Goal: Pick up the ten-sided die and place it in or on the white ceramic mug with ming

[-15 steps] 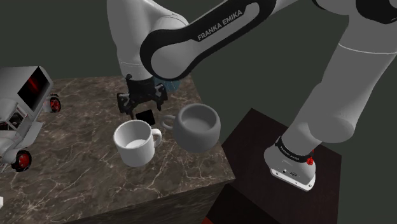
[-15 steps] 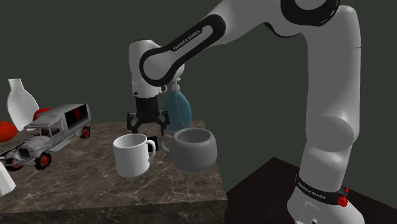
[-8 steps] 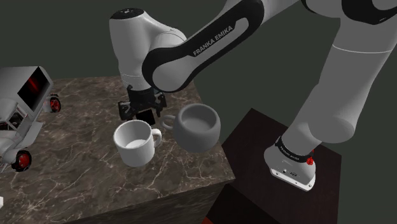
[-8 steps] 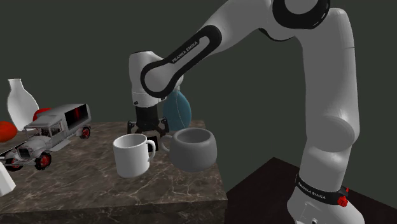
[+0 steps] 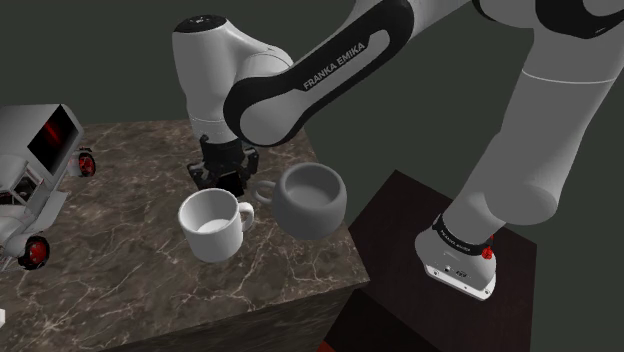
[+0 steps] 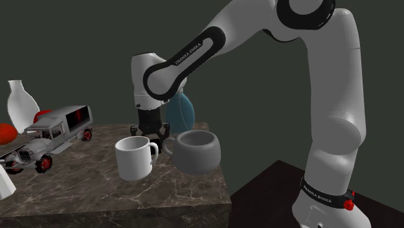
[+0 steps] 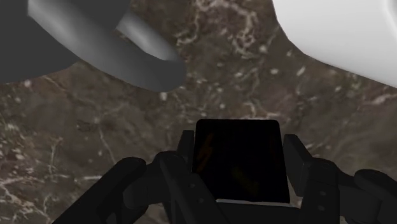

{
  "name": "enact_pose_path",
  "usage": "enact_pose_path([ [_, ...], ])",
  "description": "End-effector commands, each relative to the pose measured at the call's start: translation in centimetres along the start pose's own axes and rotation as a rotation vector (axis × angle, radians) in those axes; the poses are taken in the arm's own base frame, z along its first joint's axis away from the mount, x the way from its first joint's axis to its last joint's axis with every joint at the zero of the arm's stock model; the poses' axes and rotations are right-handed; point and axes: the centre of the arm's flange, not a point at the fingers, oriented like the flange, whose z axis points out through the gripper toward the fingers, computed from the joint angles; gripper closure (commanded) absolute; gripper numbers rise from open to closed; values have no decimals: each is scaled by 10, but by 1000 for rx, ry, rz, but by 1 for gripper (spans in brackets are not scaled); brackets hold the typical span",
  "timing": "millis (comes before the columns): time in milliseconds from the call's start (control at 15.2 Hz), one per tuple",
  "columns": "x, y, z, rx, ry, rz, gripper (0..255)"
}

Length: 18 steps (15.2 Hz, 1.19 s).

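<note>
Fingers (image 7: 186, 153) clamped on the black die (image 7: 237, 159), low at the marble worktop (image 5: 130, 270).
From the shoulder view's left: a toy truck (image 5: 30, 170) at the worktop's edge, then the white mug (image 5: 213, 225), upright; just behind its handle the fingers press both sides of the die, between the mugs; the grey mug (image 5: 312, 198) stands rightmost, near the white one.

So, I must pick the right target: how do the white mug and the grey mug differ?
The white mug is paler than the grey mug. The white mug is straight-sided and narrower; the grey mug is rounded and wider. Both stand upright, handles facing each other.
</note>
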Motion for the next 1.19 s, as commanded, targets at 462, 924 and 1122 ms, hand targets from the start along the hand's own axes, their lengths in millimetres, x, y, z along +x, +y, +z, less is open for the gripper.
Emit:
enact_pose_path([
  [462, 1, 0, 0, 0, 0, 0, 255],
  [924, 1, 0, -32, 0, 0, 0, 255],
  [1122, 1, 0, -47, 0, 0, 0, 255],
])
